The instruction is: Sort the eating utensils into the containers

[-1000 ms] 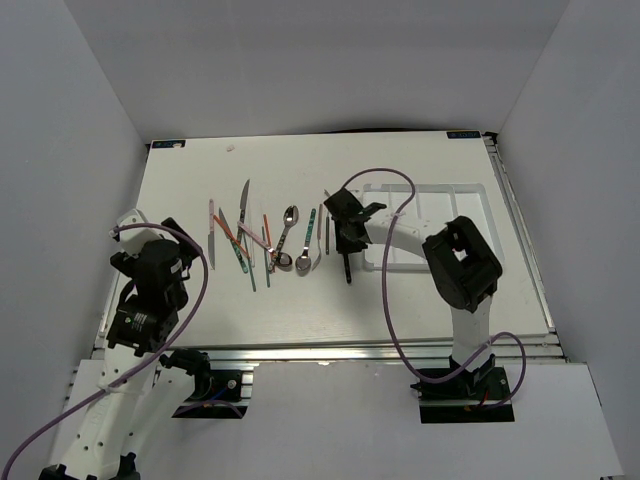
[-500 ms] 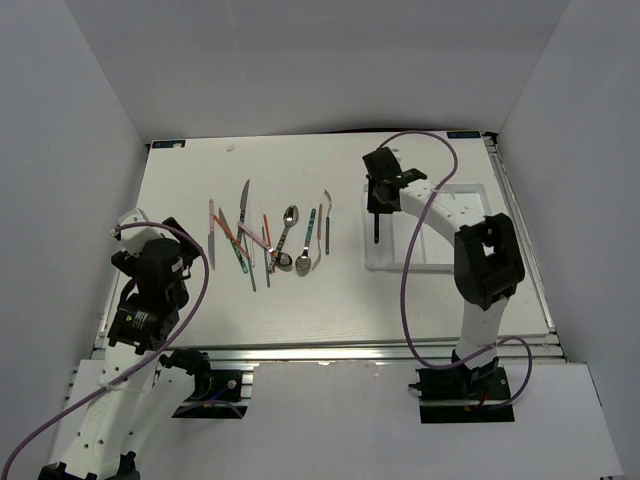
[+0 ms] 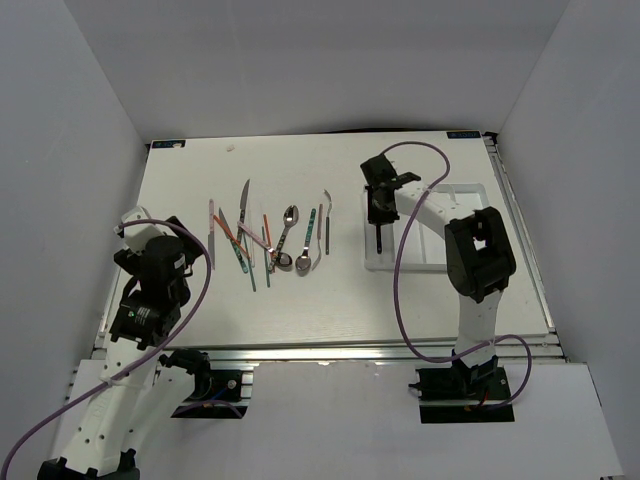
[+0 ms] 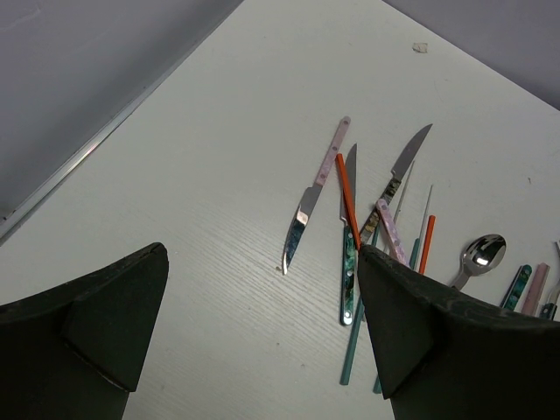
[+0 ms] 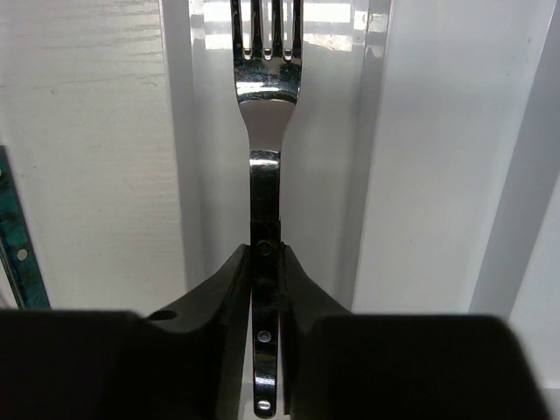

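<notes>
My right gripper (image 3: pixel 377 207) is shut on a dark-handled metal fork (image 3: pixel 379 236). In the right wrist view the gripper (image 5: pixel 265 254) pinches the handle, and the fork (image 5: pixel 265 96) points its tines along the leftmost compartment of the white tray (image 5: pixel 372 175). I cannot tell whether the fork touches the compartment floor. The tray (image 3: pixel 420 262) lies right of centre. The other utensils (image 3: pixel 265 240) lie scattered left of centre. My left gripper (image 4: pixel 260 254) is open and empty, above bare table short of the knives (image 4: pixel 347 262) and a red chopstick (image 4: pixel 346 197).
A teal handle (image 5: pixel 13 236) lies on the table just left of the tray. A spoon (image 4: pixel 481 254) lies right of the knives. White walls enclose the table on three sides. The right arm's purple cable (image 3: pixel 400 290) loops over the table in front of the tray.
My right gripper carried the fork from left of the tray rightwards to the tray's far left corner, then a little nearer, along the leftmost compartment. The left arm barely moved.
</notes>
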